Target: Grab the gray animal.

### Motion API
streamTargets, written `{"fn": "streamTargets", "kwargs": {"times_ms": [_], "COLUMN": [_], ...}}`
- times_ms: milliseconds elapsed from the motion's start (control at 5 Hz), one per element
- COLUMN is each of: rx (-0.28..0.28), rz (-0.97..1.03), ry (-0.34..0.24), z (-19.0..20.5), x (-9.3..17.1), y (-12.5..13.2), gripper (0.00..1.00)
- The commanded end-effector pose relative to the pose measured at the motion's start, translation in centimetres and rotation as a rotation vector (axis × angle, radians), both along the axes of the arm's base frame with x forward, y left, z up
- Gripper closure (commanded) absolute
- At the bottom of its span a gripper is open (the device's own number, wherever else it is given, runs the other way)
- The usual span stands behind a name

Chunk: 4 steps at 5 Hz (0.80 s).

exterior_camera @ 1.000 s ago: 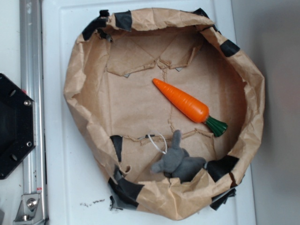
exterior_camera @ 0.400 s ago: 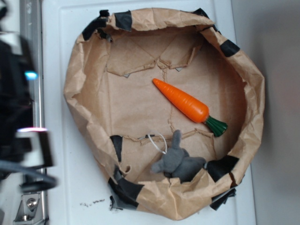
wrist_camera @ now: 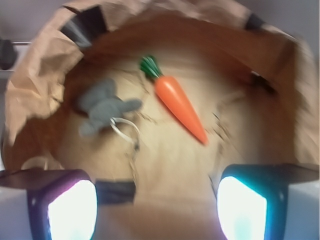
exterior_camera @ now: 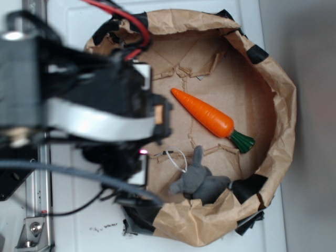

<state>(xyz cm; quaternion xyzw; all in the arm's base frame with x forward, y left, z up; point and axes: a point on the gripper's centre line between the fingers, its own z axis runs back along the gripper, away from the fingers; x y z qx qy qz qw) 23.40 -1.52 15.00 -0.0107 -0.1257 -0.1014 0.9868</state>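
Observation:
The gray animal [exterior_camera: 198, 178] lies inside a brown paper bag [exterior_camera: 283, 105] by its near rim, with its white string loop [exterior_camera: 178, 157] to its left. In the wrist view the gray animal [wrist_camera: 102, 106] is left of centre, well ahead of my gripper [wrist_camera: 157, 200]. The gripper is open, its two fingertips [wrist_camera: 70, 207] wide apart with only paper between them. My arm [exterior_camera: 94, 110] hangs over the bag's left side in the exterior view and hides that rim. The wrist view is blurred.
An orange carrot [exterior_camera: 207, 114] with a green top lies in the middle of the bag, beside the toy; it also shows as the carrot [wrist_camera: 180, 107] in the wrist view. Black tape patches [exterior_camera: 247, 186] mark the bag's rim. A metal rail [exterior_camera: 32, 228] runs along the left.
My arm has swung in from the left and now covers the bag's left side. The gray animal and the carrot have not moved.

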Motion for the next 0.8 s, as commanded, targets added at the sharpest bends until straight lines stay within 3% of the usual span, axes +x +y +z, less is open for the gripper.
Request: {"fn": "streamTargets", "kwargs": {"times_ms": [0, 400, 600], "rx": [-0.023, -0.054, -0.056], "rz": [-0.225, -0.447, -0.452], "ry": [0.051, 0.065, 0.028], "z": [-3.3, -6.4, -7.4], "x": [3.6, 2.1, 3.3], "y": [-1.6, -6.8, -8.1], "gripper": [0.0, 0.0, 0.0]}}
